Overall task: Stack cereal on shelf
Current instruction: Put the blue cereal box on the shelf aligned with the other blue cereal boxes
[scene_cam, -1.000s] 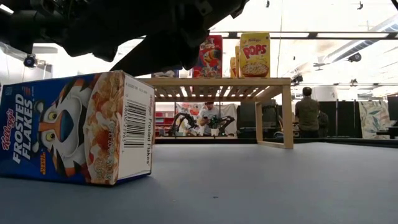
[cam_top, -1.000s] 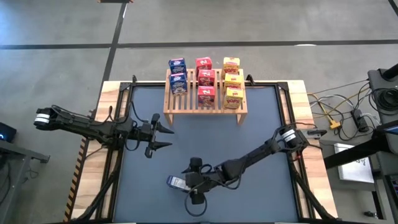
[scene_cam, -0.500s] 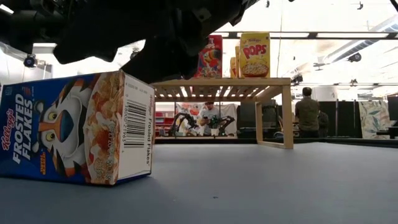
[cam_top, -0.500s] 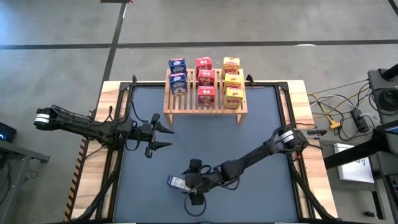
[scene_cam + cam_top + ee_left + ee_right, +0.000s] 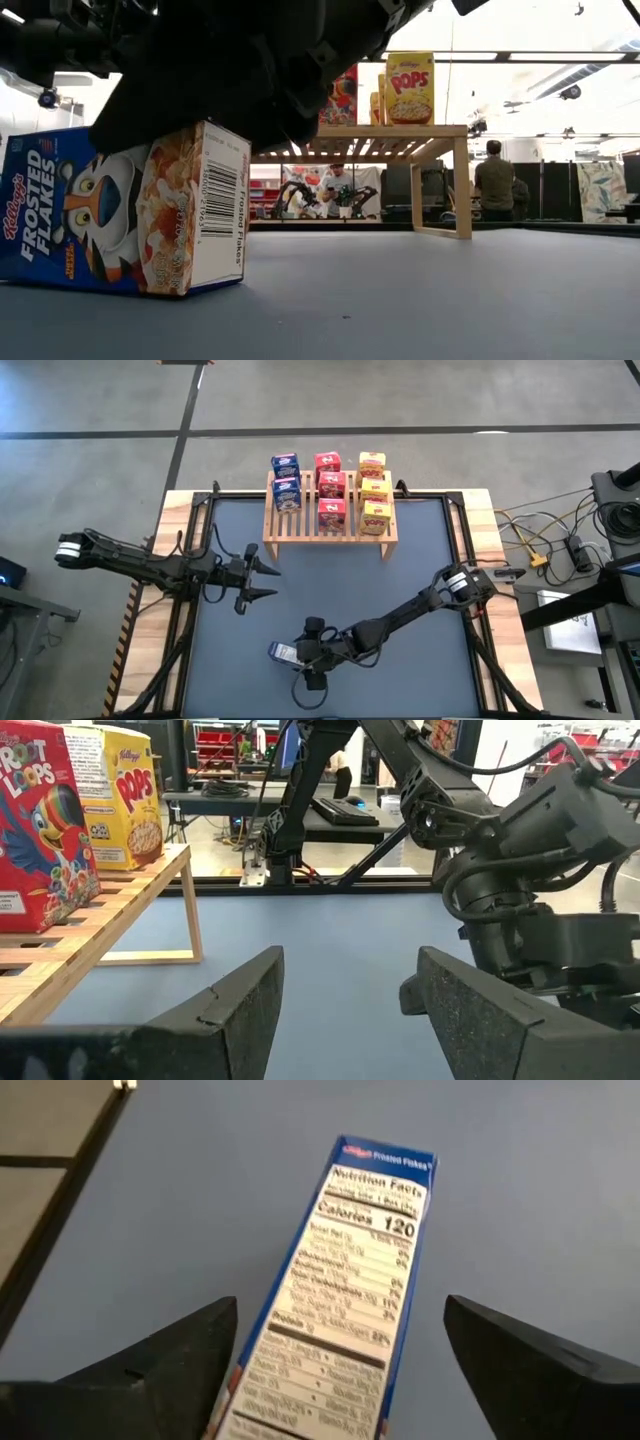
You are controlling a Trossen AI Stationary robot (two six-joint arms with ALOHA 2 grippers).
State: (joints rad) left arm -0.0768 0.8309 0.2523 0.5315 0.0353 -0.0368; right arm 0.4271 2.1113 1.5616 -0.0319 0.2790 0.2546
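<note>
The right gripper (image 5: pixel 330 1370), fingers spread wide, straddles the blue cardboard Frosted Flakes box (image 5: pixel 345 1295) lying flat, ready to clamp. The left gripper (image 5: pixel 345 1010) waits half-open beside the slatted wooden shelf (image 5: pixel 330 525).

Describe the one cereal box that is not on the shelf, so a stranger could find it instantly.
On the dark blue table mat, look well in front of the wooden shelf. The blue Frosted Flakes box lies alone beneath the right gripper, the only box off the shelf.

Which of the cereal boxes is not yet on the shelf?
The blue Frosted Flakes box lies alone on the table mat under the right gripper; the others stand on the wooden shelf.
</note>
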